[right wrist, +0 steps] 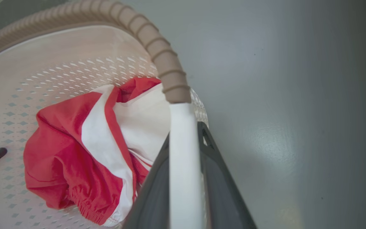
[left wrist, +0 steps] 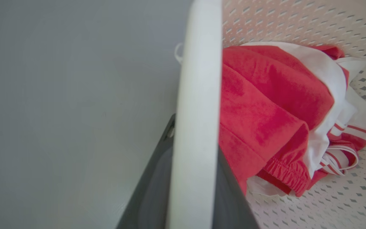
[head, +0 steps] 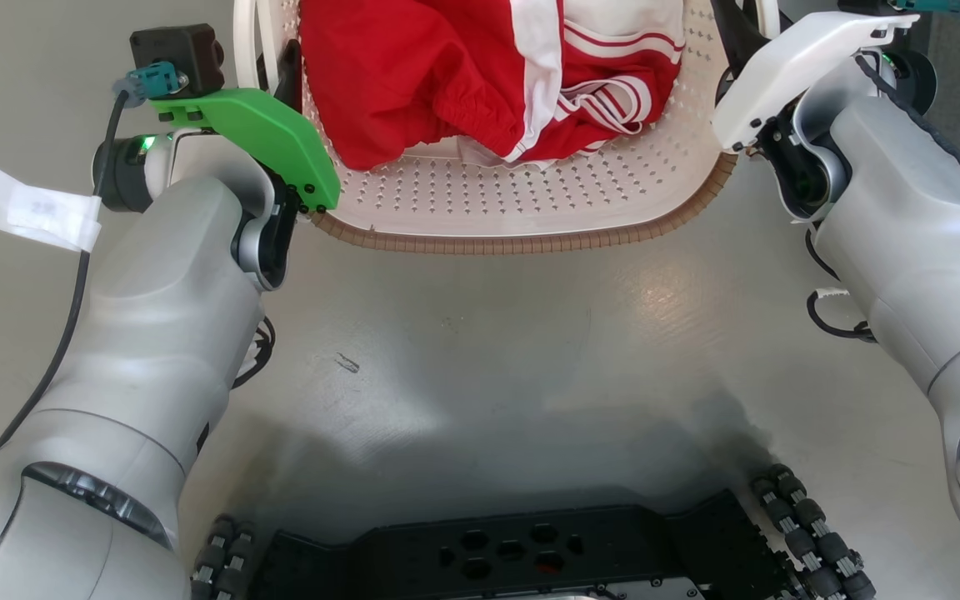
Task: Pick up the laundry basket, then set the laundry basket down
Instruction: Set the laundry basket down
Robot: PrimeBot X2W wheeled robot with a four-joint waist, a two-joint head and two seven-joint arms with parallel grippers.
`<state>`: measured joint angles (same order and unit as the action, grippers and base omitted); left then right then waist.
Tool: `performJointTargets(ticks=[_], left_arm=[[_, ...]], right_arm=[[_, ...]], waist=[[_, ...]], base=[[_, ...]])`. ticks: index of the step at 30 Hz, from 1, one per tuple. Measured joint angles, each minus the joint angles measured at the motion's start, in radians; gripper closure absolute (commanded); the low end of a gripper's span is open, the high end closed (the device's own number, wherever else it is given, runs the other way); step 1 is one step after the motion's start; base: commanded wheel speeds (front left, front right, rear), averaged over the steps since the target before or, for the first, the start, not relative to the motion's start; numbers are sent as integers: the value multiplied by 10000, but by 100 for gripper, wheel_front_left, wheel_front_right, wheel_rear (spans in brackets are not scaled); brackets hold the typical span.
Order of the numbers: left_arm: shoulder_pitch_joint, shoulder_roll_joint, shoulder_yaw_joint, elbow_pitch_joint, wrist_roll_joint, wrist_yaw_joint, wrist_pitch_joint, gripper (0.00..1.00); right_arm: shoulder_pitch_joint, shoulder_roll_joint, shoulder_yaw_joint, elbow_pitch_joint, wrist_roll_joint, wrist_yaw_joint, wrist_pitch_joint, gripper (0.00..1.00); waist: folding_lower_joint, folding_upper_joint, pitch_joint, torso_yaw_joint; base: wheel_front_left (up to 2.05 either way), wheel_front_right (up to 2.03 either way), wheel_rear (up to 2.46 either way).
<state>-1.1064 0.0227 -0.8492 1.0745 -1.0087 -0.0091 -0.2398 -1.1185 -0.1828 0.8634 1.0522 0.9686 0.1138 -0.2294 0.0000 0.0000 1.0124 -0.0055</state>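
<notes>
We find the basket at the far middle, between the 2 arms, clothes inside. The left gripper clamps its left handle, the right gripper its right handle.

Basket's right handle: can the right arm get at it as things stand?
Looks like yes: the white handle sits between the two dark fingers of the right gripper, nothing blocking. The red-and-white clothes lie inside the basket, clear of the grip.

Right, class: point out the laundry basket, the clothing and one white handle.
laundry basket (head: pixel 530 244), head view, brown rim.
clothing (head: pixel 413 75), head view, red fabric.
white handle (right wrist: pixel 184 159), right wrist view, middle of bar.
</notes>
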Motion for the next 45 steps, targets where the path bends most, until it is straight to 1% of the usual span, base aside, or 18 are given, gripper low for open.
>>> performJointTargets(ticks=[1,2,3,4,7,20,22,29,33,38,45], left_arm=[[0,0,-6,2,0,-2,-2,100],[0,0,-13,4,0,-8,-2,96],[0,0,-17,6,0,-29,-2,40],[0,2,-13,2,-2,-90,-4,0],[-11,-4,-6,-8,-17,-100,-35,0],[-67,-2,-15,123,-48,-102,-79,0],[-70,-2,-31,173,-48,-184,-81,0],[-14,0,-153,401,-71,-196,-88,0],[49,0,-155,508,-165,-297,-88,0],[350,-4,-105,616,-261,-435,-90,0],[698,-4,-33,790,-265,-447,-90,0]], right_arm=[[0,8,12,19,2,0,-2,100],[0,15,17,33,4,0,-4,93],[-1,25,15,36,8,2,-17,60],[-1,33,-4,38,40,10,-35,0],[-14,98,-52,38,115,104,-92,0],[-208,169,-84,238,138,105,-165,0],[-202,174,-84,295,140,105,-167,0],[9,270,-138,639,295,105,-180,0],[295,328,-140,869,416,105,-180,0],[457,481,-123,1043,481,105,-180,0],[957,548,-90,1158,637,105,-180,0]], waist=[[0,0,11,-3],[0,0,20,-7],[0,0,29,-12],[0,0,36,-19],[0,0,56,-39],[0,0,37,-107],[0,0,-10,-116],[0,0,-398,-140],[0,0,-697,-157],[0,0,-1159,-208],[0,0,-1935,-278]], base=[[0,0,0],[0,0,0],[0,0,0],[0,0,0],[0,0,0],[0,0,0],[0,0,0],[0,0,0],[0,0,0],[0,0,0],[0,0,0]])
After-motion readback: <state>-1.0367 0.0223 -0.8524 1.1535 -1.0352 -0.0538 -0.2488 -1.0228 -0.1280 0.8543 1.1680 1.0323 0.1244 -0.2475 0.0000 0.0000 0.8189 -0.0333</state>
